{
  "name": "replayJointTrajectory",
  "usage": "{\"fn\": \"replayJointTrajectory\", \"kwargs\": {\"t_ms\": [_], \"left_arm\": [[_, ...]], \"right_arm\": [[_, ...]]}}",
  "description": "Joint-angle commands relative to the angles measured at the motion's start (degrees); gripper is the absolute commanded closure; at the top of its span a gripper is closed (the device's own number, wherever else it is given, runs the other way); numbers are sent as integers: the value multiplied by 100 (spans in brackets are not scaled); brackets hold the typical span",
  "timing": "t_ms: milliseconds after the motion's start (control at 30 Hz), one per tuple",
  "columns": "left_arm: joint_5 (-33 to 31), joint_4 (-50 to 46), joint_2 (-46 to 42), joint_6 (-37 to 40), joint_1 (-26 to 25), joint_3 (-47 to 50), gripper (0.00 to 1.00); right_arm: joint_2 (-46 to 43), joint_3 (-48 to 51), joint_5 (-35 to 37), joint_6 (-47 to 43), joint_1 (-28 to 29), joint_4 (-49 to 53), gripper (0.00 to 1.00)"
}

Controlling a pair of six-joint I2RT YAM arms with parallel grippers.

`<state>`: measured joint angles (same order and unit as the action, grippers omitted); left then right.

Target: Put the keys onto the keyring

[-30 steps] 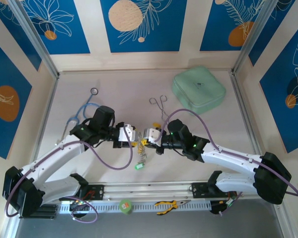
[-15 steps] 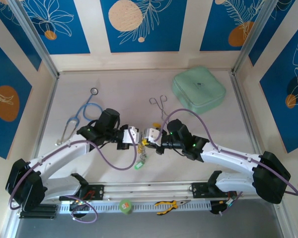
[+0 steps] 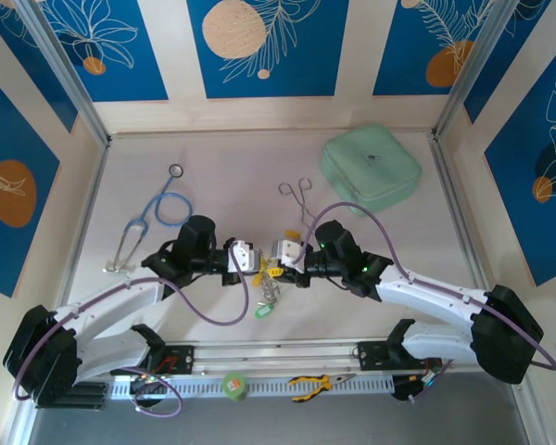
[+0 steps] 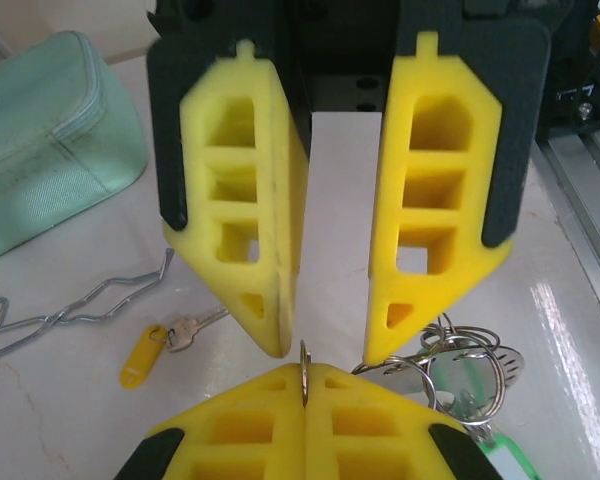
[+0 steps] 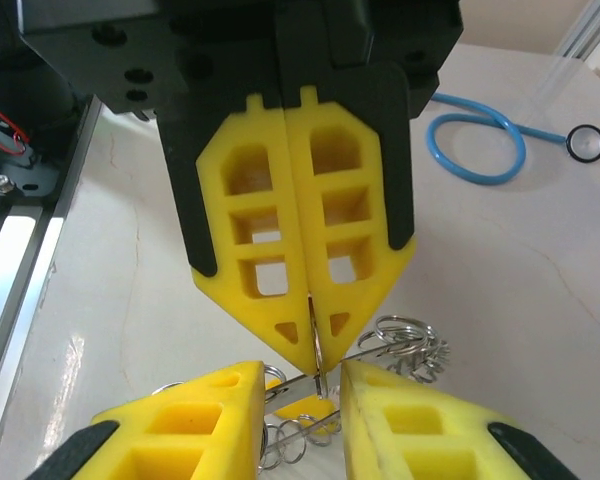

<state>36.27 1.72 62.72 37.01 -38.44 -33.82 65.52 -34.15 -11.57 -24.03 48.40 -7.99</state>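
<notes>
The 2 arms meet at the middle of the table (image 3: 213,158), claw to claw. The left claw (image 5: 312,350) is shut tight on a thin metal edge of the keyring (image 4: 458,372), holding it well above the table. The right claw (image 4: 325,345) faces it with its fingers apart, straddling the ring's rim and gripping nothing.

By the look of it, this is a handover step: the left side holds the ring steady and the right side is free to fetch a key. The next move probably calls for the right claw to back off and pinch a loose key by its plastic head. That would leave the metal end bare for threading, while the left grip stays firm.

The only container is a mint-green pouch (image 3: 371,171) at the far right. It looks closed, so what it holds cannot be told. A blue stethoscope (image 3: 153,218) lies far left, and forceps (image 3: 296,197) lie beyond the claws.

1 yellow key (image 4: 143,355) lies flat on the table beside the forceps, apart from the ring. 1 green key (image 3: 261,311) sits by the ring's cluster. Whether it is threaded on cannot be told.
</notes>
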Motion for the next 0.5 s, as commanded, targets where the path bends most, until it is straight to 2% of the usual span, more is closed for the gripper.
{"fn": "replayJointTrajectory", "kwargs": {"t_ms": [0, 133, 300, 467], "left_arm": [[337, 535, -100, -285, -35, 85, 100], [385, 575, -121, -317, -35, 138, 100], [269, 773, -286, -420, -33, 345, 100], [301, 1198, -319, -659, -41, 535, 100]], "right_arm": [[-3, 92, 49, -126, 36, 41, 73], [-92, 120, -4, -156, -53, 16, 74], [-564, 363, -503, -152, -353, -71, 73], [-479, 371, -381, -574, -318, 57, 73]]}}
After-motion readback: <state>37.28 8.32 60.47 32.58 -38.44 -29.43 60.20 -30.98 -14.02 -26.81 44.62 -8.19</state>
